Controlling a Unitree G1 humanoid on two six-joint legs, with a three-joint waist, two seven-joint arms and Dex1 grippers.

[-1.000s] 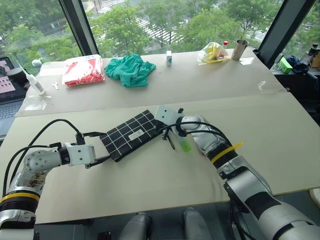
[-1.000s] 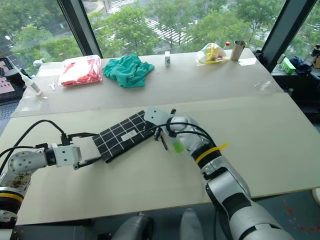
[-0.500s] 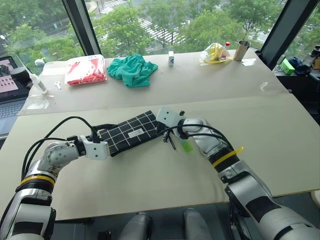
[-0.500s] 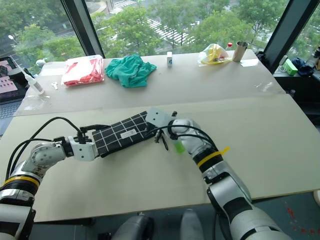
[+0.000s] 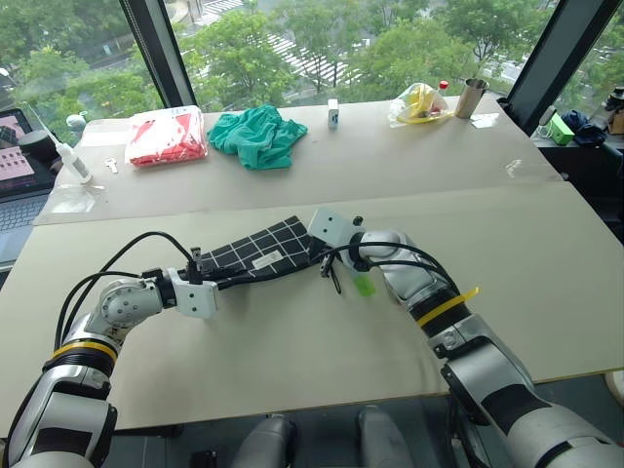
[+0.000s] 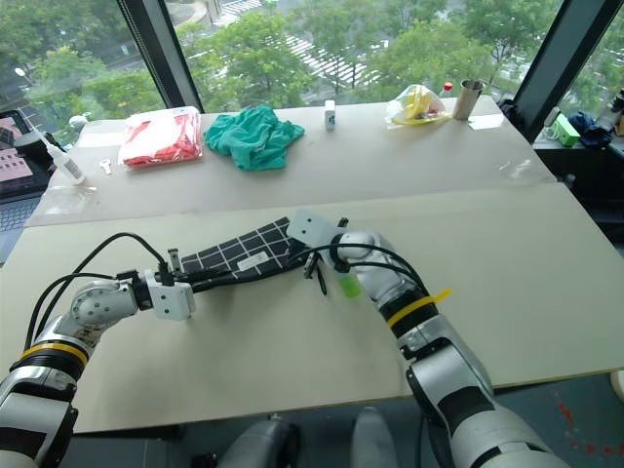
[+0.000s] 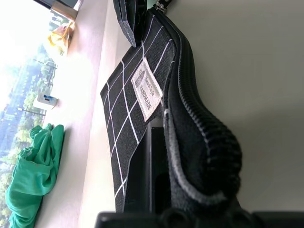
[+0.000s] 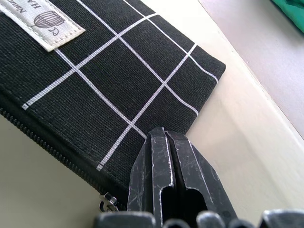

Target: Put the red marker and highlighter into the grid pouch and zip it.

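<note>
While both pincers clamp grid pouch (image 5: 261, 256) ends, right arm half-hides highlighter (image 5: 364, 285).

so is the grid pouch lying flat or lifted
Lifted at one end: the left gripper is shut on the grid pouch's near end, raising and bowing it; the right gripper pinches the far corner.

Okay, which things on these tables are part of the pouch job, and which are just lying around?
Job: pouch, highlighter.
Lying about: red packet, green cloth, white box, yellow bag, metal cup, bottle.
</note>
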